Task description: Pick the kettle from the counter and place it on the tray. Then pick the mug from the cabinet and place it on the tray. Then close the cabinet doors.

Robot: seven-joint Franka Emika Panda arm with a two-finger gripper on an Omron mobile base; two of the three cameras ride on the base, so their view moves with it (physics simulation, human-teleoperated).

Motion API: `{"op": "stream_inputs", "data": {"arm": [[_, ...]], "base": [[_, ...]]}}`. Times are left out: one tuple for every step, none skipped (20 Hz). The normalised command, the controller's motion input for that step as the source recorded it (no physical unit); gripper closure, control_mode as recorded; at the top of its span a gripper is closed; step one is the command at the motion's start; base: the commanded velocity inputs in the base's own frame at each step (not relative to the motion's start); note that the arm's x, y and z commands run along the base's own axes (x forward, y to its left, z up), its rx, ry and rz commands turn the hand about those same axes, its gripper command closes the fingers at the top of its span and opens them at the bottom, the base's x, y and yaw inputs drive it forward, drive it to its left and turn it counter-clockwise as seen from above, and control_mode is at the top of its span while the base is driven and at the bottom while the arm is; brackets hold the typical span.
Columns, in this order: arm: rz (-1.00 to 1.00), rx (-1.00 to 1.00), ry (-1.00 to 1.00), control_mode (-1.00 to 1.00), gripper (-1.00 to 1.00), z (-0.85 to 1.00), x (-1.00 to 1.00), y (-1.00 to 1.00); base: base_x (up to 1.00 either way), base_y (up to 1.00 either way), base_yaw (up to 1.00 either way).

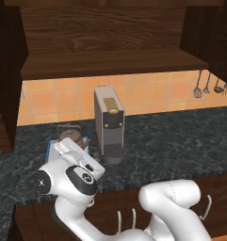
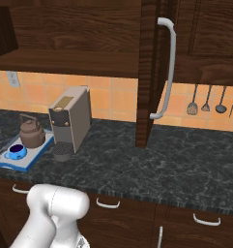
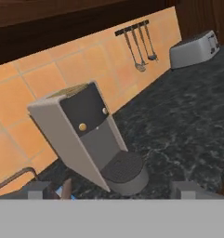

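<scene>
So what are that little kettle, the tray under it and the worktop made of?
The kettle looks like copper-toned metal: brown with a dull sheen. The tray seems plastic or enamel, a flat grey surface with a bright blue rim. The counter looks like polished dark stone with white veining. All are rendered, so these are guesses.

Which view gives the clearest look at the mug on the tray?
The right base view: the blue mug sits whole on the tray, in front of the kettle. In the left base view the arm covers that spot.
</scene>
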Motion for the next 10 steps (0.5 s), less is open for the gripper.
{"op": "stream_inputs", "data": {"arm": [[-0.03, 0.09, -0.21, -1.00, -1.00, 0.48, -0.26, 0.00], [0.00, 0.04, -0.20, -1.00, -1.00, 0.42, -0.21, 0.06], [-0.02, 0.00, -0.24, -1.00, -1.00, 0.38, -0.09, 0.33], [-0.03, 0.00, -0.23, -1.00, -1.00, 0.35, -0.11, 0.36], [-0.06, 0.00, -0.15, -1.00, -1.00, 0.33, -0.04, 0.41], [-0.03, 0.00, 0.00, -1.00, -1.00, 0.09, 0.00, 0.04], [0.00, 0.00, 0.00, -1.00, -1.00, 0.00, 0.00, 0.00], [0.00, 0.00, 0.00, -1.00, -1.00, 0.00, 0.00, 0.01], [0.00, -0.01, 0.00, -1.00, -1.00, 0.00, 0.00, 0.11], [-0.03, 0.00, 0.00, -1.00, -1.00, 0.00, 0.00, 0.11]], "base": [[0.00, 0.00, 0.00], [0.00, 0.00, 0.00], [0.00, 0.00, 0.00], [0.00, 0.00, 0.00], [0.00, 0.00, 0.00], [0.00, 0.00, 0.00], [0.00, 0.00, 0.00], [0.00, 0.00, 0.00], [0.00, 0.00, 0.00], [0.00, 0.00, 0.00]]}}
